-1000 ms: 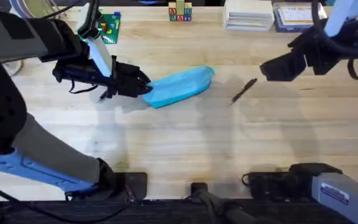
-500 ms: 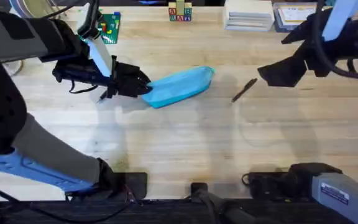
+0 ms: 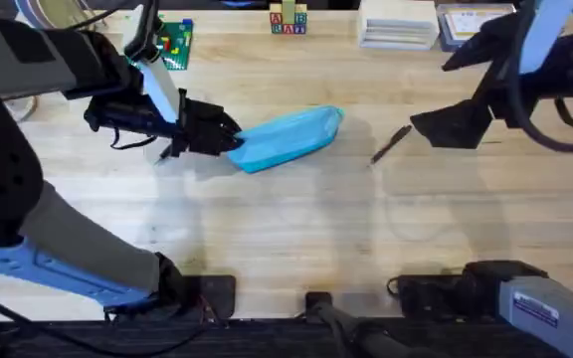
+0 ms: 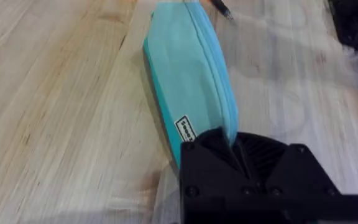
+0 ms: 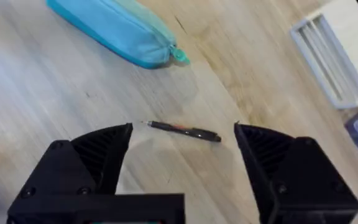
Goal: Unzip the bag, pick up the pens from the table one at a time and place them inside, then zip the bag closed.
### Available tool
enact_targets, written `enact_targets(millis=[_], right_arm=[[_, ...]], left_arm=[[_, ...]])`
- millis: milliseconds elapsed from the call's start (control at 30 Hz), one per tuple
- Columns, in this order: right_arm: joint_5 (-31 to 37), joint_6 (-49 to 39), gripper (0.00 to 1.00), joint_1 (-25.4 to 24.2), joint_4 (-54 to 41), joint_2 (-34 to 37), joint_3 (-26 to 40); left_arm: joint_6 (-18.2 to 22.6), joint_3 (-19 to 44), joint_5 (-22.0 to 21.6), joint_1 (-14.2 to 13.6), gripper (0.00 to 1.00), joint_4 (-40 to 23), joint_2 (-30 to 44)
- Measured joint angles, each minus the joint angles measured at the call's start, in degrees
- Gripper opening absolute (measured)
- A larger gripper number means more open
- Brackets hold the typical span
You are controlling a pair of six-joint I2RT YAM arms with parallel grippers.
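Your table (image 3: 296,229) was a wide, light wooden top with plank grain, and the left arm reached across it from the lower left to the bag. The bag (image 3: 285,138) lay near the middle, a light blue pouch set at a slant, its farther tapered end pointing up and right. In the left wrist view the bag (image 4: 188,81) ran away from the fingers with its zipper along the upper side, looking closed along the length that showed. Your left gripper (image 3: 229,140) was clenched on the bag's near end; the fabric disappeared between the black fingers (image 4: 213,152). Your right gripper (image 3: 444,123) hung above the table to the right of the pen, released, its two black fingers (image 5: 98,155) spread wide with nothing between them. One pen (image 3: 391,143) lay on the bare wood just right of the bag, well apart from it, and the right wrist view showed the pen (image 5: 184,131) lying between the spread fingers, below them.
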Motion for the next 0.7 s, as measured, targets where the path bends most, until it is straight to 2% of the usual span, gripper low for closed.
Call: enact_targets(millis=[333,700], right_arm=[[-8.01,-8.55,0.992,-0.52,-0.41,6.04,0.31],[-13.75,-14.36,0.992,-4.97,-0.20,11.58,3.60]], left_arm=[[0.00,0.00,0.00,0.00,0.043,0.00,0.00],[0.00,0.00,0.01,0.00,0.043,0.00,0.00]])
